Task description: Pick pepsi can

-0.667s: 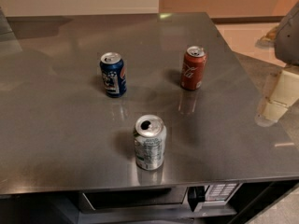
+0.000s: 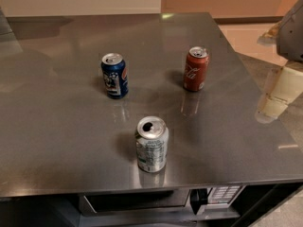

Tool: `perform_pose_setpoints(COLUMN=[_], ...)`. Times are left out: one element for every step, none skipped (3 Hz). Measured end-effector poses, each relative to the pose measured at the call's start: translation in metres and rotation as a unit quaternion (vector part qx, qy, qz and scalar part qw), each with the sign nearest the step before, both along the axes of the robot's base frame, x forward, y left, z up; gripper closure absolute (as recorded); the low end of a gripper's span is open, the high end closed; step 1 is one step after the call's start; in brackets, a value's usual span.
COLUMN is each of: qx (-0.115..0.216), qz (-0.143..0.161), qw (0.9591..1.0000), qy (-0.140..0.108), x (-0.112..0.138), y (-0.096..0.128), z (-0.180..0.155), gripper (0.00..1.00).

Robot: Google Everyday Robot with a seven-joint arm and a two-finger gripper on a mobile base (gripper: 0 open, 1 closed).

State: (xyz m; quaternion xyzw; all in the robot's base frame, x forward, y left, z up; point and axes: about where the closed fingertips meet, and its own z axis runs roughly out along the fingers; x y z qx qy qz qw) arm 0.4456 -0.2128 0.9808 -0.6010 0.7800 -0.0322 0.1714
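A dark grey, glossy worktop fills the view, with a pale wall beyond its far edge. Little has shifted since a moment ago. The three cans stand where they stood, and the gripper hangs at the right edge, well apart from all of them, so the reach looks hardly begun. Whether its jaws are parted I cannot tell; they hold no can. The pepsi can stands upright left of centre. It is dark blue with a white and red-orange logo patch and a silver top, well left of the red cola can and farther back than the silver-white can.
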Motion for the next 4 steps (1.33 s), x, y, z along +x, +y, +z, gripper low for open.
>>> perform_pose_setpoints(qx=[0.044, 0.085, 0.115, 0.131], qz=[0.002, 0.006, 0.014, 0.020], qw=[0.9990, 0.9963, 0.9932, 0.9911], qy=[-0.009, -0.014, -0.015, -0.016], x=[0.024, 0.058, 0.094, 0.115], y=[0.019, 0.050, 0.088, 0.112], z=[0.003, 0.003, 0.000, -0.003], gripper=[0.00, 0.00, 0.00, 0.00])
